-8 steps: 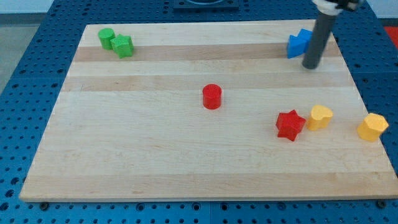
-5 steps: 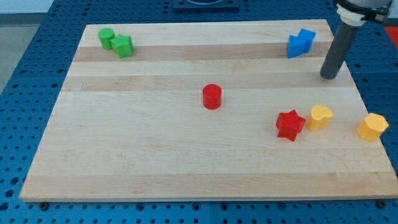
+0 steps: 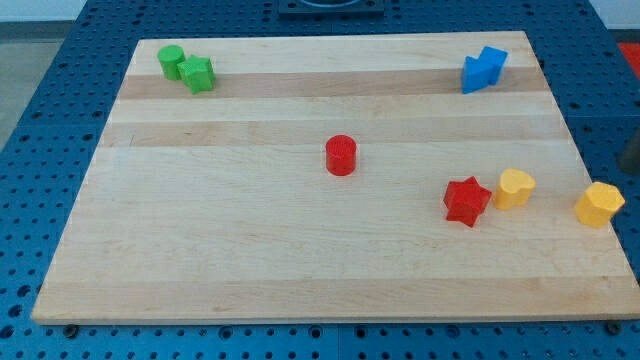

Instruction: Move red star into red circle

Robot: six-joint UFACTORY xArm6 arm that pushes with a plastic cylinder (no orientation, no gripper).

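The red star (image 3: 467,201) lies on the wooden board (image 3: 250,250) at the lower right. The red circle (image 3: 341,155), a short cylinder, stands near the board's middle, up and to the left of the star and well apart from it. A yellow block (image 3: 516,188) sits just right of the star, almost touching it. Of my rod, only a dark blurred sliver (image 3: 633,157) shows at the view's right edge, off the board. I cannot make out the tip's end.
A second yellow block (image 3: 599,204) sits near the board's right edge. Two blue blocks (image 3: 483,69) touch each other at the top right. A green cylinder (image 3: 171,62) and a green star (image 3: 198,74) sit together at the top left.
My rod has moved from beside the blue blocks down and to the right, off the board, almost out of view. No block has moved.
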